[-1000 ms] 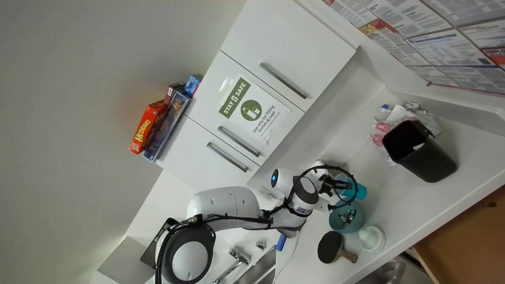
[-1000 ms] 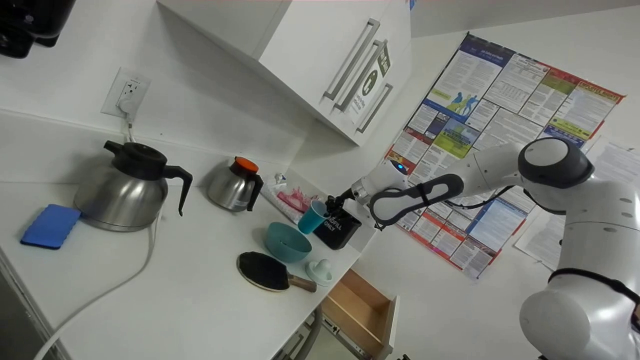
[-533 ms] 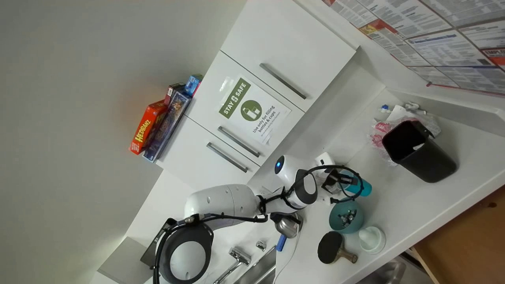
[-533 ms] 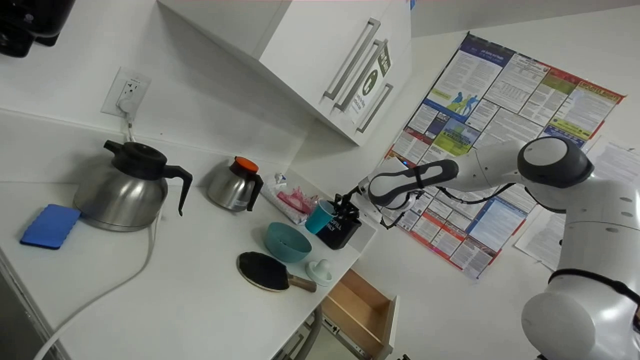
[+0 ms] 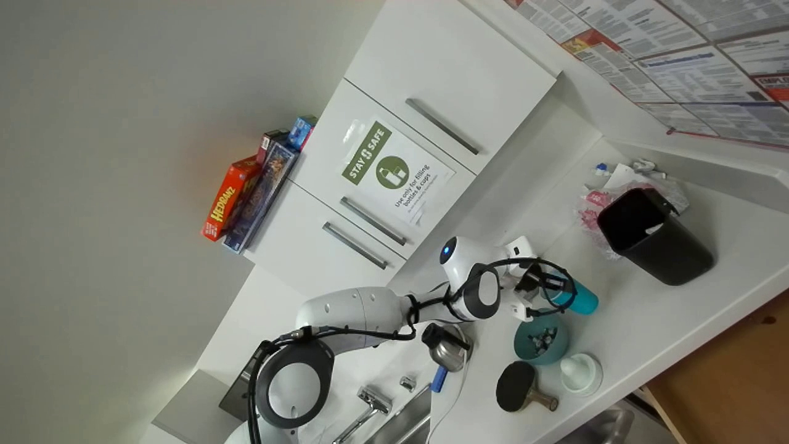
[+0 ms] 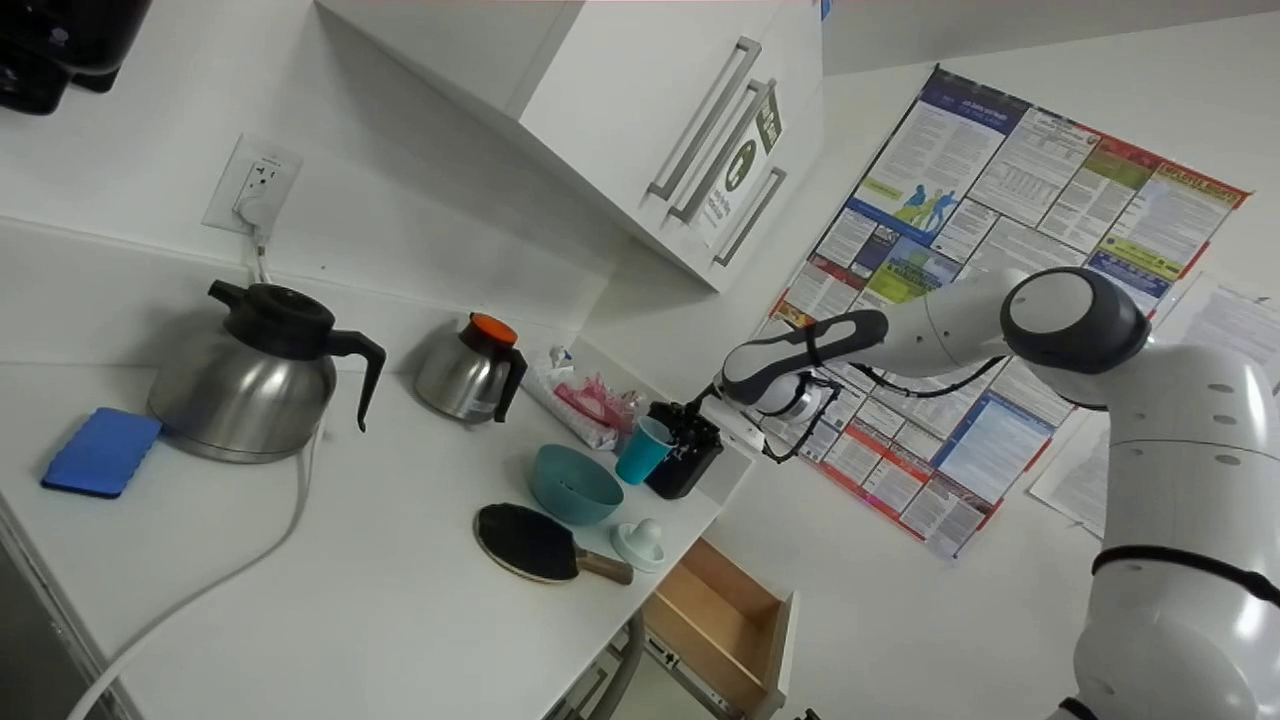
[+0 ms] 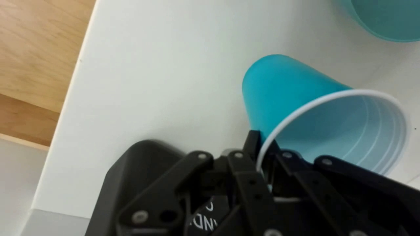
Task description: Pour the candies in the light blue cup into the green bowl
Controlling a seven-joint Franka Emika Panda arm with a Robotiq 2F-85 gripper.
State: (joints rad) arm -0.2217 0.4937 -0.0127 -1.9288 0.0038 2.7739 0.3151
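The light blue cup [image 5: 584,300] is bright cyan outside with a whitish rim. My gripper [image 5: 558,283] is shut on its wall at the rim, as the wrist view [image 7: 262,144] shows, with one finger inside and one outside. The cup [image 7: 285,85] leans in that view, and no candies show in the visible part of its inside. I cannot tell whether its base [image 6: 640,460] touches the counter. The green bowl [image 6: 577,490] stands beside the cup, apart from it in the wrist view [image 7: 390,23]. Several silvery candies [image 5: 543,340] lie in the bowl.
A black bin [image 5: 669,253] stands close to the gripper in the wrist view [image 7: 141,167]. A black paddle [image 6: 530,543] and a pale cup [image 6: 638,552] lie near the bowl. Two steel carafes [image 6: 250,380] stand along the wall. A drawer [image 6: 720,640] is open below.
My gripper and the cup have moved away from beside the bowl towards the bin. The arm and wrist have turned. The bowl and its candies have not moved.
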